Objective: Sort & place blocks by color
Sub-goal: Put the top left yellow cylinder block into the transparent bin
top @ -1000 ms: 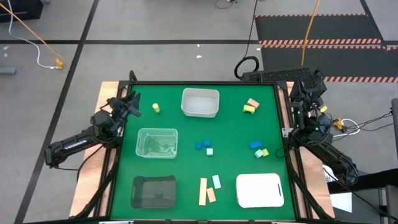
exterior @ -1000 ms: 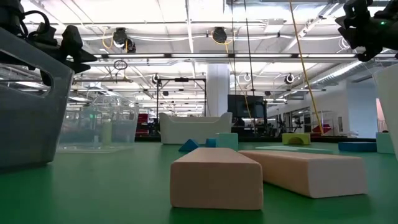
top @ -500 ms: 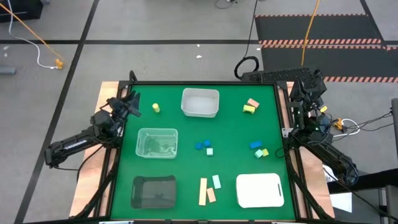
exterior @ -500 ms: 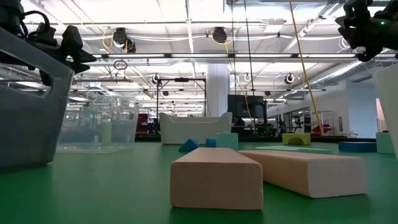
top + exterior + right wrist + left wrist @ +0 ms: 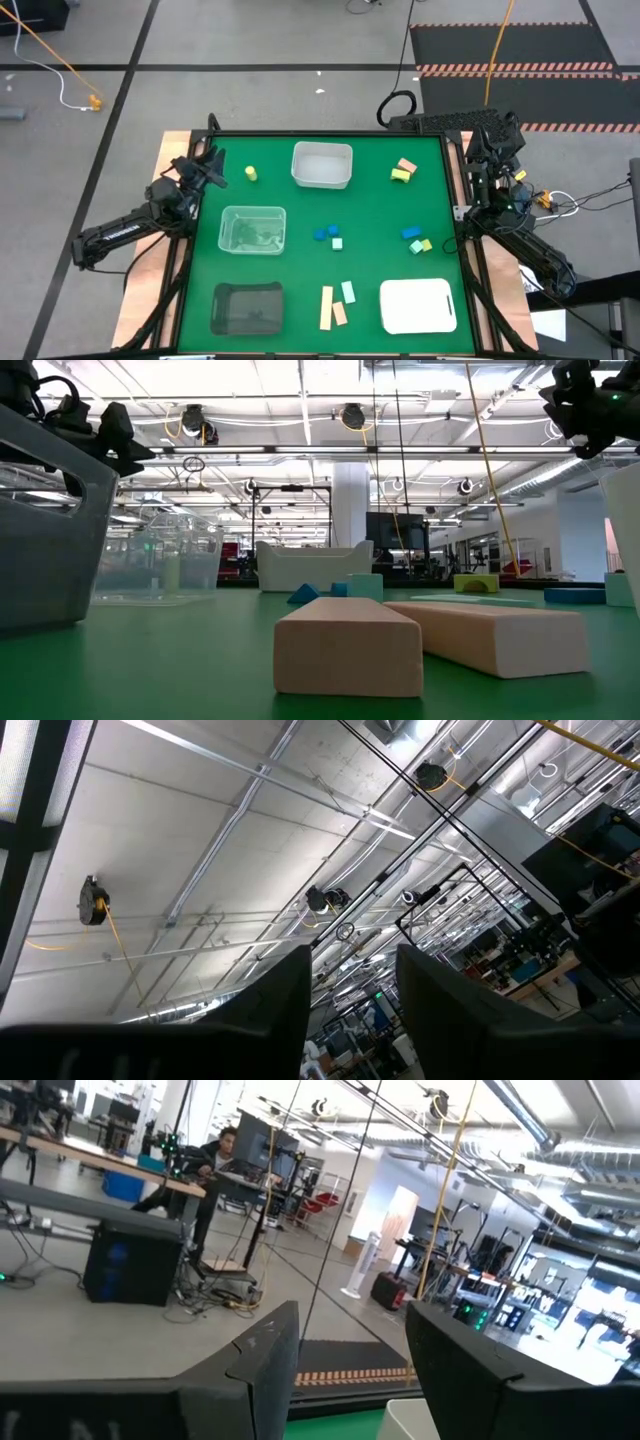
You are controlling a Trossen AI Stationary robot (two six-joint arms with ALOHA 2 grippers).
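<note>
The blocks lie scattered on the green table (image 5: 380,205). A yellow one (image 5: 250,174) is at the far left, and a pink and a yellow-green one (image 5: 403,171) at the far right. Blue and mint ones (image 5: 328,236) lie mid-table, with blue, mint and yellow-green ones (image 5: 418,241) to their right. Two tan bars (image 5: 332,309) and a mint bar (image 5: 348,292) lie near the front; the tan bars (image 5: 347,645) fill the low view. My left gripper (image 5: 210,166) (image 5: 350,1370) stands open, raised over the table's left edge. My right gripper (image 5: 497,138) (image 5: 350,1005) stands open, raised at the far right corner.
A white tray (image 5: 322,165) stands at the far middle, a clear tub (image 5: 252,229) left of centre, a dark tray (image 5: 248,308) at the near left and a white lid (image 5: 418,305) at the near right. Bare green surface lies between them.
</note>
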